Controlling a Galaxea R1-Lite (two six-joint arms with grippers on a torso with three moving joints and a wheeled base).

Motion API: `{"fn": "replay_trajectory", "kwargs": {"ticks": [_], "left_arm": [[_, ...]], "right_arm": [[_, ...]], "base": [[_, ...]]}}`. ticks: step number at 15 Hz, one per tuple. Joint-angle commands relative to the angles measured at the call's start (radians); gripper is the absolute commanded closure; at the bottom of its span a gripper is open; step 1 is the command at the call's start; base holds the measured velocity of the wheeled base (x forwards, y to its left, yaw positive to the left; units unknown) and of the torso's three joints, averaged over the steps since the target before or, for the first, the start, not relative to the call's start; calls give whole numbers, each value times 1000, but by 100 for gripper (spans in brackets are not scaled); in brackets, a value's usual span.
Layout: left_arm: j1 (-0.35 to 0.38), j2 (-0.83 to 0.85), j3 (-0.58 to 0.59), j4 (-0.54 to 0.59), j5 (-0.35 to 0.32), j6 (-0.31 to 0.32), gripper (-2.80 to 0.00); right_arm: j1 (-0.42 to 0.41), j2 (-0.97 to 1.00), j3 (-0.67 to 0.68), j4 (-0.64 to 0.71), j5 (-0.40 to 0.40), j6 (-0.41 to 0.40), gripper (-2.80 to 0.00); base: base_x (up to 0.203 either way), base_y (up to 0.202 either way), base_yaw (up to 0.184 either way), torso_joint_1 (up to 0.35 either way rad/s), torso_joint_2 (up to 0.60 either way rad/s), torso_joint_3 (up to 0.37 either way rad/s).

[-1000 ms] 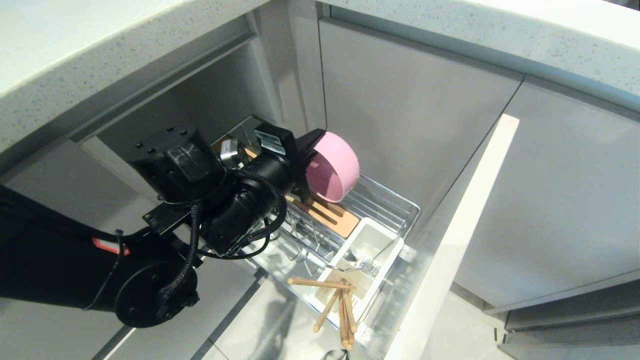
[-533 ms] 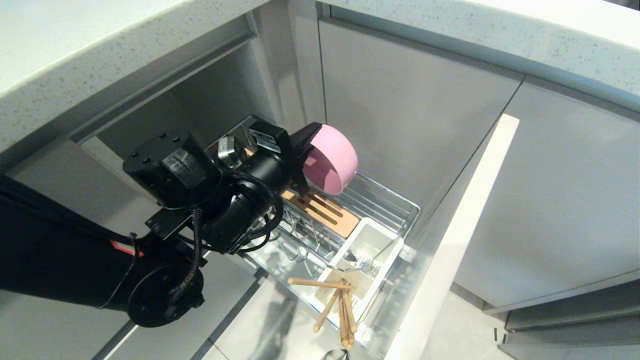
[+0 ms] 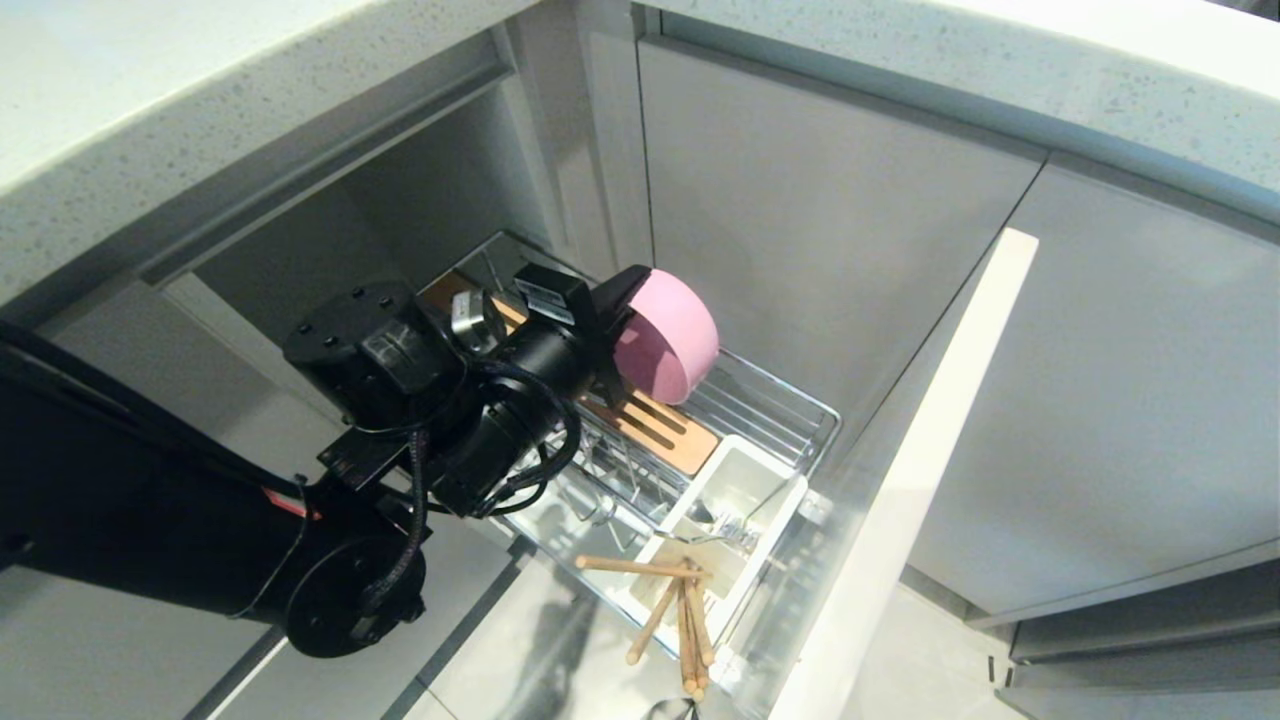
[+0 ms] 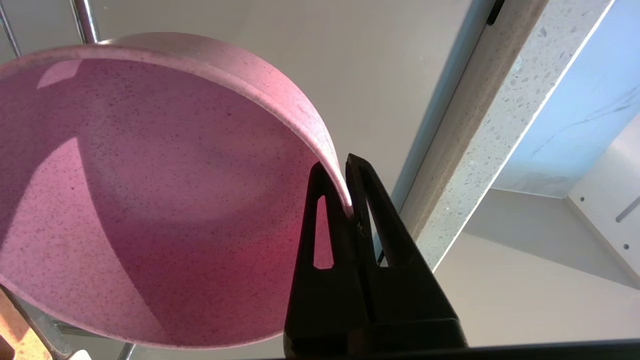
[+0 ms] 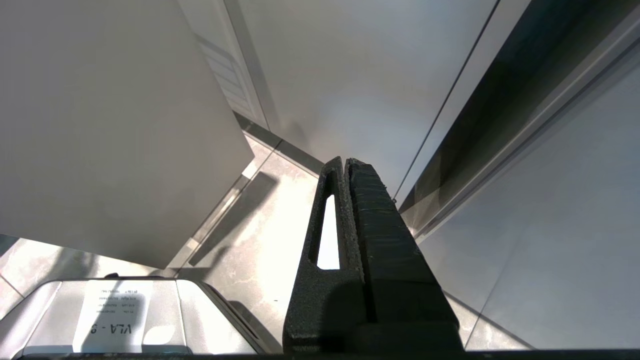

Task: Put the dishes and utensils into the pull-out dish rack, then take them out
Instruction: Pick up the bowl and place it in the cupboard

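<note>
My left gripper (image 3: 632,285) (image 4: 336,172) is shut on the rim of the pink bowl (image 3: 668,338) (image 4: 150,200). The bowl hangs on its side just above the slotted wooden strip (image 3: 668,432) of the pull-out dish rack (image 3: 800,402). Wooden chopsticks (image 3: 686,625) stick out of the white utensil box (image 3: 745,478) at the rack's near end. A silver fork (image 3: 725,528) lies in the same box. The pink plate is not in view. My right gripper (image 5: 345,162) is shut and empty, parked low over the floor, outside the head view.
The rack's pale front panel (image 3: 905,490) stands to the right of the basket. Grey cabinet fronts (image 3: 820,220) close in behind it, with the speckled countertop (image 3: 150,110) overhead. My left arm (image 3: 360,470) covers the rack's inner half. My own base (image 5: 110,320) shows below the right gripper.
The left arm's elbow has swung to the right in the head view. The bowl, still gripped, rose a little and came back down above the wooden strip.
</note>
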Motion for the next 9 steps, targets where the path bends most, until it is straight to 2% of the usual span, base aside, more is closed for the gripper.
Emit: {"fn": "replay_trajectory", "kwargs": {"ticks": [1, 9], "left_arm": [[0, 12, 1, -5, 1, -10, 0], [0, 48, -4, 0, 4, -26, 0]], "right_arm": [[0, 0, 1, 0, 0, 0, 0], [0, 0, 1, 0, 0, 0, 0]], "base": [[0, 0, 0, 0, 0, 0], [0, 0, 0, 0, 0, 0]]}}
